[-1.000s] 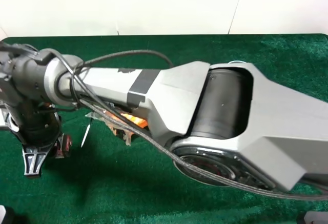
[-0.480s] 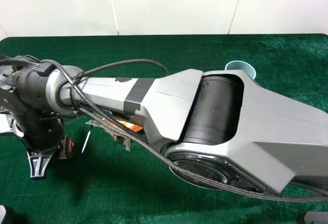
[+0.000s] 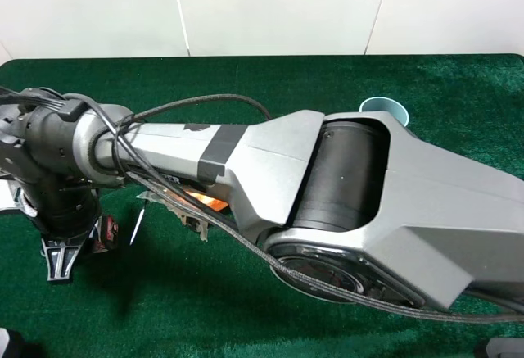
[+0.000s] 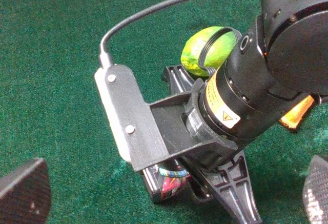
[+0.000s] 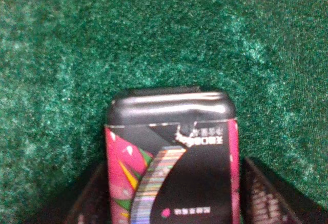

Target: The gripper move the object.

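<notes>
The object (image 5: 171, 147), a small black and dark red box, stands on the green cloth between the fingers of my right gripper (image 5: 171, 203). The fingers are opening at its two sides. In the exterior high view the right arm reaches across to the far left, and its gripper (image 3: 78, 247) points down at the object (image 3: 106, 231). The left wrist view shows the same gripper from above with the object (image 4: 169, 183) under its camera bracket. My left gripper (image 4: 169, 190) hangs open above this spot, its fingertips (image 4: 23, 193) at the frame's corners.
A lime (image 4: 205, 52) lies just beyond the right gripper. An orange waffle wedge (image 3: 209, 198) lies under the right arm, and torn wrapping hangs from the arm. A light blue cup (image 3: 385, 108) stands at the back right. The bulky right arm (image 3: 344, 186) hides much of the table.
The right arm dropped lower over the first half second, uncovering the blue cup. Since then the gripper has barely moved and stays at the object.
</notes>
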Robot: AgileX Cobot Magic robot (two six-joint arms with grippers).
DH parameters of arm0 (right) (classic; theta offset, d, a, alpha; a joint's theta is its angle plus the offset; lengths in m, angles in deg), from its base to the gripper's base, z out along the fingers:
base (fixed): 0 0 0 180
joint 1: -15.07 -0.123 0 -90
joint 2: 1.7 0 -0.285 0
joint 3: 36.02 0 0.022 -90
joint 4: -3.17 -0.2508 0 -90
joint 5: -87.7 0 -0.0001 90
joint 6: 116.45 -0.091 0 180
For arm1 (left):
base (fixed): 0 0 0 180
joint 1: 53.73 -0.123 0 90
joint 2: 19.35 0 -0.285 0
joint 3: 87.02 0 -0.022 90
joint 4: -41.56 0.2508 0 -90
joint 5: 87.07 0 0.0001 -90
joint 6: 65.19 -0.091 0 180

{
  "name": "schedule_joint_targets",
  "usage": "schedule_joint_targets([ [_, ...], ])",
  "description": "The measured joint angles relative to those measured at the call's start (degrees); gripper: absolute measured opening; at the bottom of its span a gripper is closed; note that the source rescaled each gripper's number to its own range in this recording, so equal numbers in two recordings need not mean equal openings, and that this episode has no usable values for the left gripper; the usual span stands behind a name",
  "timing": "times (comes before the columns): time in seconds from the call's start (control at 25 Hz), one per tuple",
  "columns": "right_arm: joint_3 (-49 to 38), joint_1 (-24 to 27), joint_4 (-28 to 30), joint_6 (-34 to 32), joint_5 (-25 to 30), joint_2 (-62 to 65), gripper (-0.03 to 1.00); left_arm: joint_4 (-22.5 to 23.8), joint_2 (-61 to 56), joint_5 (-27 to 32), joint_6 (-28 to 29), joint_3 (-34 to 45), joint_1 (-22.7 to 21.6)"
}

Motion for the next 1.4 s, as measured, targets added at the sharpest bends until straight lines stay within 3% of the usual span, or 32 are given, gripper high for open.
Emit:
schedule_joint_targets([
  [0.08,0.0,0.0,0.1,0.0,0.0,0.0,0.41,0.0,0.0,0.0,0.0,0.0,0.0],
  [0.28,0.0,0.0,0.2,0.0,0.0,0.0,0.87,0.0,0.0,0.0,0.0,0.0,0.0],
  [0.36,0.0,0.0,0.4,0.0,0.1,0.1,0.95,0.0,0.0,0.0,0.0,0.0,0.0],
  [0.6,0.0,0.0,1.3,-2.5,0.5,3.1,1.0,0.0,0.0,0.0,0.0,0.0,0.0],
  [0.92,0.0,1.2,4.0,-3.7,9.0,9.5,1.0,0.0,0.0,0.0,0.0,0.0,0.0],
  [1.4,0.0,12.3,4.8,-4.6,9.9,19.9,1.0,0.0,0.0,0.0,0.0,0.0,0.0],
])
